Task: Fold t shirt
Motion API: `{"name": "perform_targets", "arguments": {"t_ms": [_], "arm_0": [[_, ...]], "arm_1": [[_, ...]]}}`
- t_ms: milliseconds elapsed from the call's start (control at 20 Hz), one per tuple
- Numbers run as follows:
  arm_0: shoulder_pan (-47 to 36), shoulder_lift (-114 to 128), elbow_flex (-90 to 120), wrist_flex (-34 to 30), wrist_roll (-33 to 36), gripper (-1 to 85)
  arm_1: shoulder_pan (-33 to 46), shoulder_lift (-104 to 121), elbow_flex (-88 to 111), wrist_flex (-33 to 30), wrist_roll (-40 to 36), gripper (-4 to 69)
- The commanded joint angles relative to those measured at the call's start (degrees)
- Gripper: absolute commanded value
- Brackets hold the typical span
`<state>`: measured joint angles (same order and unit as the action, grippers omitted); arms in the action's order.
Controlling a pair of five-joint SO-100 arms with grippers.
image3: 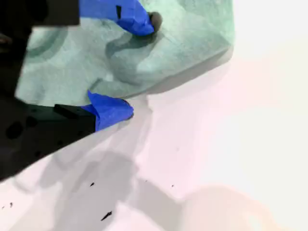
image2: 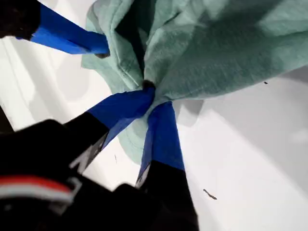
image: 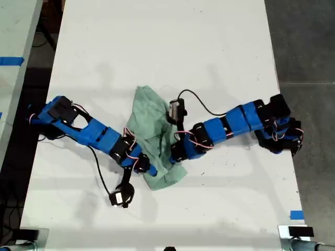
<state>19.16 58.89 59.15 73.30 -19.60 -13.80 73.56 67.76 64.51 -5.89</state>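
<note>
- Evidently the t shirt (image: pixel 154 136) lies bunched mid-tabletop (image: pixel 157 52), between both arms; I judge the fold is only starting.
- My first tool (image2: pixel 153 98) is clenched on a pinch of cloth at the hem edge.
- My second tool (image3: pixel 129 67) stands parted, one tip pressing on the fabric, the other beside its edge, gripping nothing.
- Next calls for closing the second tool on that edge, then drawing the cloth flat.

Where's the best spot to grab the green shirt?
Pinch the free corner of the t shirt, which lies flat toward the exterior view's bottom. Come in from the bare table beside it, since the shirt's middle is bunched up and crowded by both arms.
</note>
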Motion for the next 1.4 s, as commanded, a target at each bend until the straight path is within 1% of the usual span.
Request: {"name": "perform_targets", "arguments": {"t_ms": [0,50,150,350,400,500,550,650,750,800,850,900,950,1000,1050,1100,1150,1200,1250,1300,1350], "arm_0": [[-2.0,-2.1,-3.4,-9.2,7.8,-0.3],[-2.1,-2.9,-3.5,-10.3,8.3,-0.3],[-1.3,-0.6,-3.4,-9.1,9.1,-0.3],[1.0,13.6,-2.0,-5.2,10.5,-0.3],[0.1,17.6,-1.2,-2.5,10.6,-0.3],[-6.2,25.2,2.7,7.0,9.7,-0.3],[-10.3,30.3,6.9,9.6,9.7,-0.3],[-18.3,44.0,18.7,8.7,10.5,-0.3],[-26.8,59.4,33.7,4.0,13.1,-0.3],[-31.2,66.2,40.9,3.3,12.0,5.3],[-35.2,71.8,46.9,3.9,10.6,10.7],[-38.5,76.3,51.2,5.8,9.2,14.5],[-40.9,80.1,54.7,7.7,7.4,18.0],[-42.7,83.5,57.1,8.6,7.1,19.2],[-43.9,85.4,58.1,9.7,7.1,19.8],[-44.8,85.8,57.8,11.2,8.1,19.6],[-46.0,86.0,57.7,11.2,12.7,12.1],[-46.2,87.1,57.7,10.2,17.4,-0.2],[-45.7,88.9,57.5,11.3,17.8,-0.3],[-45.2,91.4,57.4,13.3,18.3,-0.3],[-44.2,95.7,57.7,14.1,19.8,-0.3]], "arm_1": [[0.7,2.2,-2.5,-2.2,-0.4,-1.5],[0.7,2.2,-2.5,-2.1,-0.5,-1.5],[0.5,2.5,-2.6,-1.8,-0.7,-1.5],[-0.2,3.2,-5.6,-2.4,-2.4,-1.5],[0.6,4.0,-7.6,-2.4,-3.0,-1.5],[4.3,7.4,-9.1,-3.4,-4.0,-1.5],[7.1,9.6,-8.5,-4.7,-4.5,-1.5],[13.4,13.1,-6.9,-8.9,-5.6,-1.5],[19.4,13.6,-5.8,-11.6,-5.8,-1.2],[21.7,13.6,-4.1,-12.6,-2.4,5.4],[23.7,14.2,-1.1,-13.8,1.3,14.4],[25.9,15.1,1.1,-13.9,2.7,19.5],[27.9,15.7,0.8,-11.3,2.9,28.0],[29.8,16.6,0.7,-9.6,1.8,34.4],[31.2,17.5,0.8,-8.4,0.4,37.7],[32.5,18.1,0.3,-6.4,-1.6,37.7],[33.8,18.8,-0.5,-2.9,-3.2,32.6],[35.2,20.7,-0.5,1.8,-3.6,-0.7],[36.3,23.9,1.2,6.8,-2.5,-2.0],[37.2,28.7,4.9,10.4,-2.5,-2.1],[37.5,35.3,10.7,12.0,-3.9,-2.1]]}}
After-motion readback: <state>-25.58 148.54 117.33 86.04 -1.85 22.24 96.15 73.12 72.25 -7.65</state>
